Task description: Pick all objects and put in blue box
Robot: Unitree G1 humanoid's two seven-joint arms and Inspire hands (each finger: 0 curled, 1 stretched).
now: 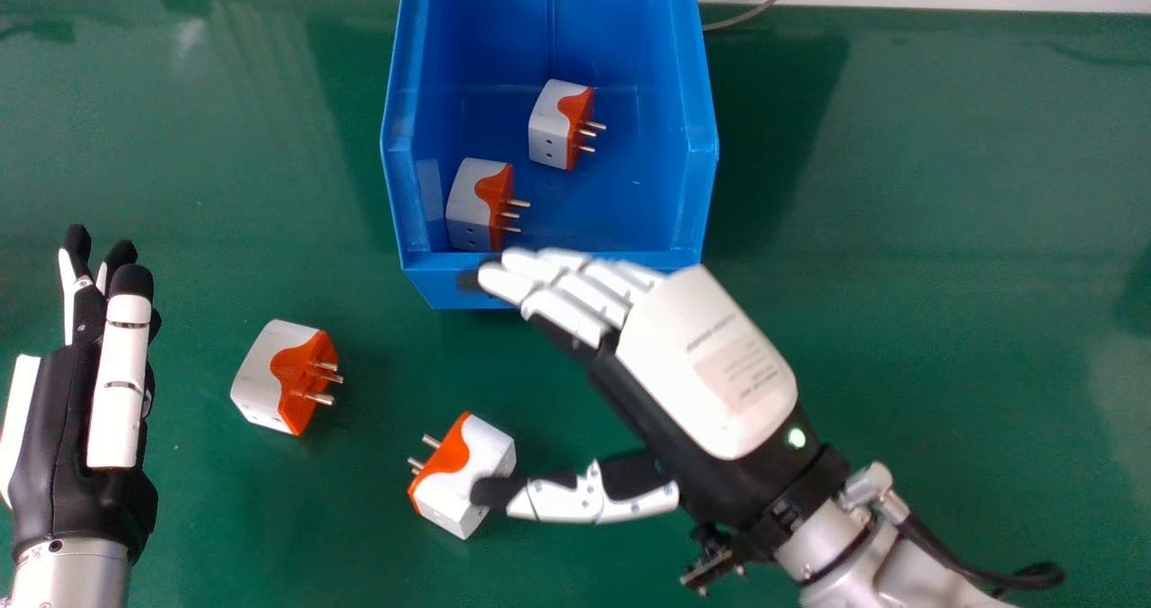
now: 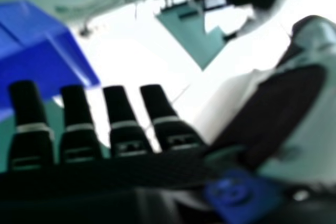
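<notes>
Blue box (image 1: 703, 167) with two orange-and-white plug adapters (image 1: 547, 127) inside

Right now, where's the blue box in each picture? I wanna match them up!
Head view: the blue box is at the top middle, with two orange-and-white plugs inside.
Right hand view: part of the box shows just past the fingers, on the side away from the thumb.
Landmark in both: the right robot hand; in the head view its fingers show across the box's near edge.
</notes>
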